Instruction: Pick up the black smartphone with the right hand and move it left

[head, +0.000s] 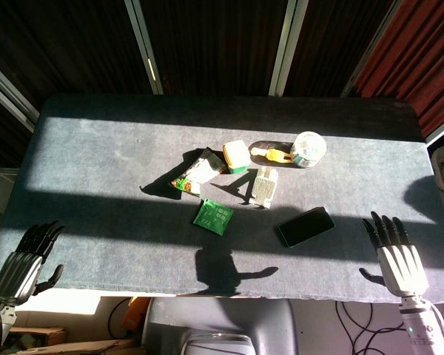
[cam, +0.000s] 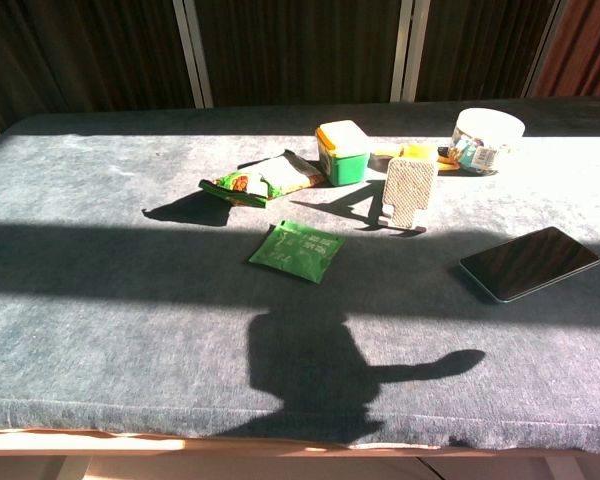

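Observation:
The black smartphone (head: 305, 226) lies flat and tilted on the grey table, right of centre; the chest view shows the smartphone (cam: 530, 262) near the right edge. My right hand (head: 394, 252) hovers at the table's front right corner, to the right of the phone and apart from it, fingers spread and holding nothing. At the front left corner my left hand (head: 24, 265) is also open and empty. Neither hand appears in the chest view.
A green sachet (head: 213, 217) lies left of the phone. Behind it are a snack packet (head: 197, 173), a green and yellow tub (head: 235, 156), a white perforated block (head: 265, 186) and a clear round container (head: 308, 149). The table's front edge (cam: 280, 430) is close.

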`<state>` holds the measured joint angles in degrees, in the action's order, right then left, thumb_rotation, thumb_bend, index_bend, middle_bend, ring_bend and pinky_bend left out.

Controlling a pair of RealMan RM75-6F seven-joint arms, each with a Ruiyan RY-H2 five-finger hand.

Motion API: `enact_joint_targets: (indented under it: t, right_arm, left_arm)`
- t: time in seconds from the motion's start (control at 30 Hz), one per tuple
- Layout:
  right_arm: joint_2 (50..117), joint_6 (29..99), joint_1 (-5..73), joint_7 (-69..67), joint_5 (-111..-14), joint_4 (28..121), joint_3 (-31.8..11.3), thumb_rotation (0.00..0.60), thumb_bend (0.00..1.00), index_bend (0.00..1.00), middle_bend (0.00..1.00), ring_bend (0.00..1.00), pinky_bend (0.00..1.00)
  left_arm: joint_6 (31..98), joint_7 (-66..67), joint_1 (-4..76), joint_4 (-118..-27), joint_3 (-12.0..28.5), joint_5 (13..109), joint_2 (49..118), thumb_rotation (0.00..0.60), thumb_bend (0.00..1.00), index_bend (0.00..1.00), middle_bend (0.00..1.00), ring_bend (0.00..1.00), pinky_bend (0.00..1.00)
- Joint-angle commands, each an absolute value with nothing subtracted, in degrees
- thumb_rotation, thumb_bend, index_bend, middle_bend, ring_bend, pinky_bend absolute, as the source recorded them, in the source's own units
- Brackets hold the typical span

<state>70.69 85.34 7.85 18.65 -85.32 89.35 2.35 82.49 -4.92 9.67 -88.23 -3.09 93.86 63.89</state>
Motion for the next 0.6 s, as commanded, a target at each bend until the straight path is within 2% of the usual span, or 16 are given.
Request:
enact_joint_targets:
  t: [0.03, 0.17, 0.37, 0.6]
  right_arm:
    - [70.09, 82.75, 9.2, 15.21, -86.08, 88.42, 1.97, 0.6, 0.09, 0.0, 0.0, 0.0, 0.0]
    - [69.24, 75.87, 12.96, 5.09, -87.12, 85.36, 1.73, 0.6, 0.09, 0.0, 0.0, 0.0, 0.0]
    - [69.55, 61.33, 22.98, -24.7, -90.53, 73.87, 1.43, 0.6, 0.09, 0.0, 0.0, 0.0, 0.0]
    - [74.27, 53.11, 30.23, -32.41, -92.84, 61.66, 1.59, 0.6, 0.09, 0.01, 0.02, 0.0, 0.0]
  left_arm:
    - [82.3, -4.83, 9.7, -88.22, -3.07, 93.79, 63.97, 0.6, 0.41, 0.0, 0.0, 0.0, 0.0]
    - [82.03, -4.95, 9.87, -88.23, -2.93, 93.71, 63.98, 0.6, 0.41, 0.0, 0.0, 0.0, 0.0]
    - [80.8, -4.95, 10.54, -88.14, -2.56, 93.17, 64.17, 0.6, 0.41, 0.0, 0.0, 0.0, 0.0]
    - [79.33, -4.54, 11.16, -88.1, -2.13, 92.07, 64.46, 0.6, 0.41, 0.0, 0.0, 0.0, 0.0]
